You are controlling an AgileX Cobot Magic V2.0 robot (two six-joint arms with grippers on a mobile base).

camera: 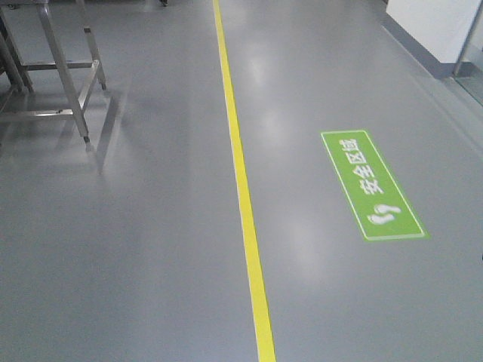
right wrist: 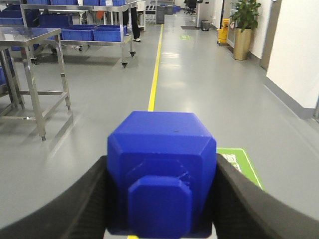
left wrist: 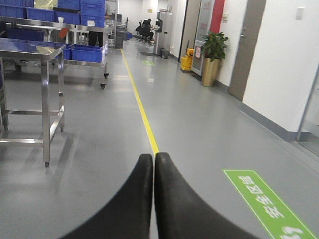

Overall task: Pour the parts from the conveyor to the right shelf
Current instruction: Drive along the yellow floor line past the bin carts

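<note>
Far off at eleven o'clock, steel rack [right wrist: 75,6] with big blue tubs [right wrist: 79,33] not reached yet, so no pouring done; down at six o'clock, right gripper [right wrist: 162,172] squeezed tight on small blue block [right wrist: 162,142]; left gripper [left wrist: 153,160] pinched closed, holding nothing.

Bright blue part [right wrist: 162,144] — chamfered cube, square stud toward the camera — snug between the right gripper [right wrist: 162,162] fingers
</note>
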